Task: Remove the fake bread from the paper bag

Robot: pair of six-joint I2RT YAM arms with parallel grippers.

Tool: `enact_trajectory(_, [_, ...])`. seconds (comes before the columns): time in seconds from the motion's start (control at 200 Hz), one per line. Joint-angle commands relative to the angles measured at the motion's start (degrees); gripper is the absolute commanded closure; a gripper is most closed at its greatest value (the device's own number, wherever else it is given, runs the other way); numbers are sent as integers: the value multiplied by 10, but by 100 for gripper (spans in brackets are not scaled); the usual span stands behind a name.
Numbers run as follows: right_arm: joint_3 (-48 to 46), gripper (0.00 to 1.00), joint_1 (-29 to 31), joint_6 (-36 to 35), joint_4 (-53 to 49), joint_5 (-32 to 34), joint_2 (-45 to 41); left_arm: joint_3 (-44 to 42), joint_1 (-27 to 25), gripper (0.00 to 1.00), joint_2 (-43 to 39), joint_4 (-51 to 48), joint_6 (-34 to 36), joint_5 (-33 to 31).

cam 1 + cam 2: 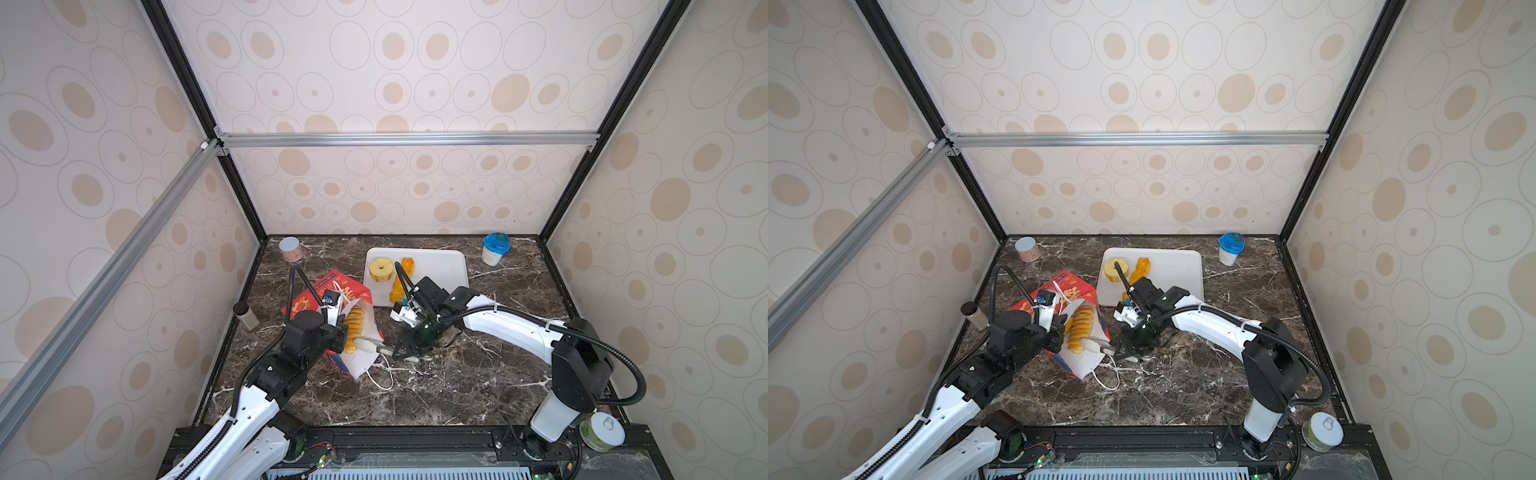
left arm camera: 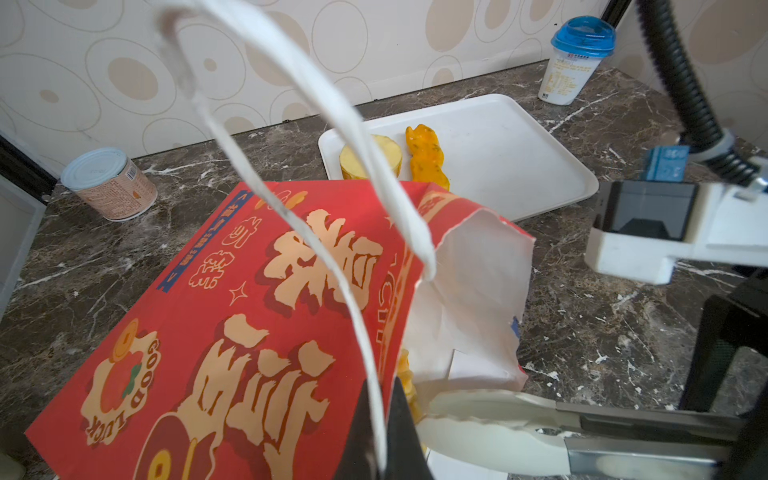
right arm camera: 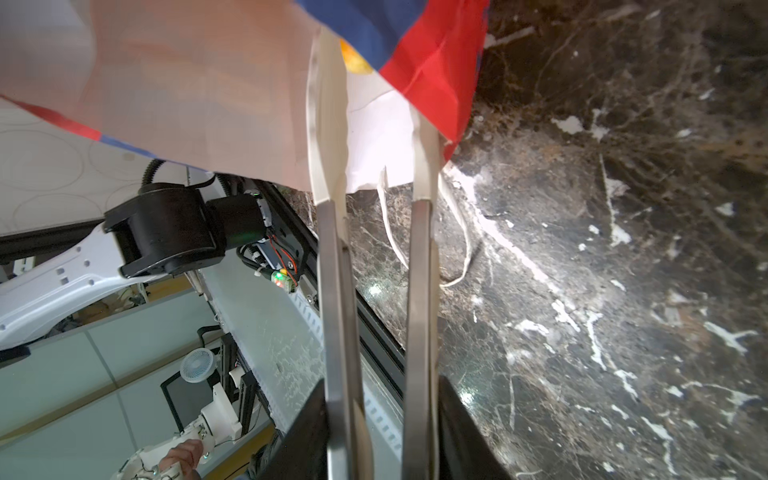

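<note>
The bag is held up at its mouth by the left claw, which is pinched fully together on one handle. By that hold the opening is lifted off the table and turned toward the right claw, so that it can be reached. The right claw is closed around the tongs and clasps their two metal arms, which stand a little apart. The white tips are set just inside the bag's rim, straight ahead of that claw. A loaf is seen in the mouth, between the two claws and just beside the tips; whether it is caught between them cannot be told. A ring and a stick lie on the tray, beyond the right claw's wrist and well apart from the left claw, so they are judged already removed. Gripping the loaf is judged the step in hand. What lies deeper in the bag is hidden.
</note>
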Motion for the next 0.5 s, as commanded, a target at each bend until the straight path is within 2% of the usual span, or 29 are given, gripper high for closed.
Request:
enact_trajectory(0.0, [0, 57, -1, 14, 22, -22, -8, 33, -2, 100, 0, 12, -3, -1])
enact_trajectory(0.21, [15, 53, -4, 18, 26, -18, 23, 29, -2, 100, -4, 16, -2, 5])
enact_trajectory(0.495, [41, 51, -4, 40, 71, -62, 71, 24, -2, 100, -17, 15, 0, 7])
